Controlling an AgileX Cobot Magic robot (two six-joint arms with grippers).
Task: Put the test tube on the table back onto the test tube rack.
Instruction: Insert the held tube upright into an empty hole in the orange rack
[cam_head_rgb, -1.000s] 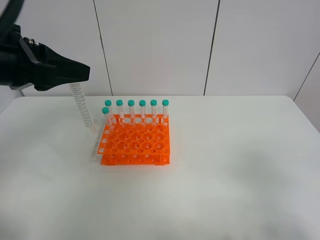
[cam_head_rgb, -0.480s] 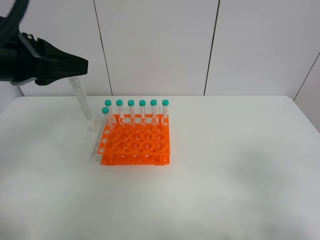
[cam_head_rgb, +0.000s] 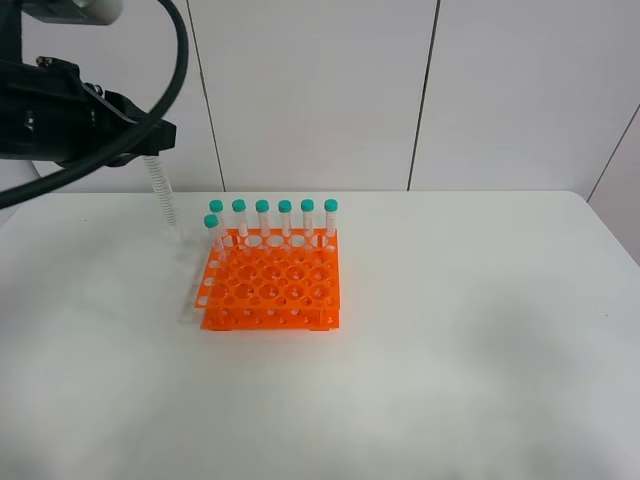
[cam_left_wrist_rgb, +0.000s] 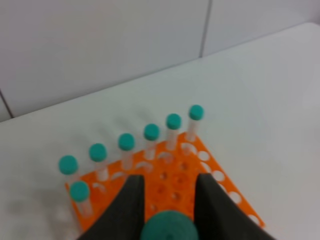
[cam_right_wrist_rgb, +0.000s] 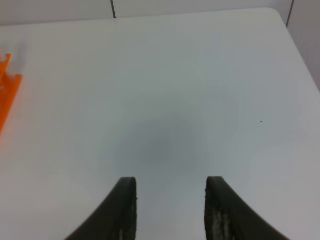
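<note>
Teal fills the gap between my left fingers (cam_left_wrist_rgb: 131, 210): they are clamped on the cap of the test tube (cam_head_rgb: 161, 196). It hangs tip-down below them, clear of the tabletop (cam_head_rgb: 450, 380) and slightly tilted, with its tip leaning toward the test tube rack (cam_head_rgb: 270, 285). From the high camera the tube is left of the rack and not over any hole. Seven other capped tubes (cam_head_rgb: 285, 215) stand in the rack, six along the far row and one just in front of that row at the left end. My right fingers (cam_right_wrist_rgb: 125, 210) stand parted with nothing between them, over bare tabletop to the right of the rack.

I judge the pick done and the carry in hand; the insertion is not yet begun. Next I need to bring the tube right and farther back until its tip is over a free hole. Then I straighten it to upright and lower it through both tiers before letting go. The cap hides the tip in the left wrist view, so I would line up by the high camera and pick a hole away from the standing tubes.
</note>
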